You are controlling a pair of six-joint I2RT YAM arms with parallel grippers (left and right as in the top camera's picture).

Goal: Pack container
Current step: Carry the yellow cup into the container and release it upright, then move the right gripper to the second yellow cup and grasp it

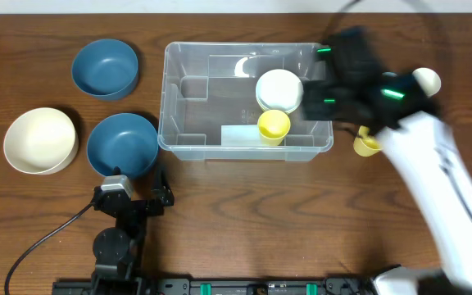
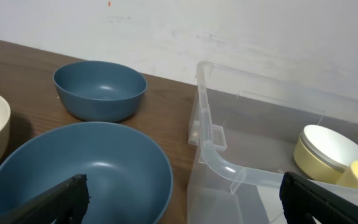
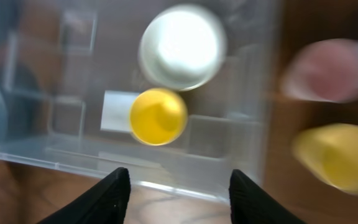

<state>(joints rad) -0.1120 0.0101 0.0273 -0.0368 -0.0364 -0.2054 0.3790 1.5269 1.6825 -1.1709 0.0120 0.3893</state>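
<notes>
Roughly partway, by my reckoning. The container (image 1: 220, 90) sits upright on the table, ahead of both arms, one long side toward them.

Packed so far:
- pale bowl (image 1: 279, 90), apparently upturned, toward the container's right end
- yellow cup (image 1: 274, 124) just beside that bowl, against the container's near wall

The rest of the container's floor is bare.

Left to go in, as I judge it:
- far blue bowl (image 1: 105, 67), near blue bowl (image 1: 122, 146) and cream bowl (image 1: 41, 141), all off the container's left end
- second yellow cup (image 1: 367, 146) just off its right end
- a pinkish thing (image 3: 328, 68) beyond that end, too smeared to name

Container's look: clear plastic, see-through to the wood. It has rounded corners, a raised rim and moulded ledges inside the walls. A pale label (image 1: 240, 135) shows on the near side. No lid is in view.

Right gripper (image 3: 182, 199) hangs above the container's right end, fingers spread, nothing between them; the view is blurred. Left gripper (image 2: 185, 205) is low, off the container's near-left corner. Its fingers are wide apart and empty.
</notes>
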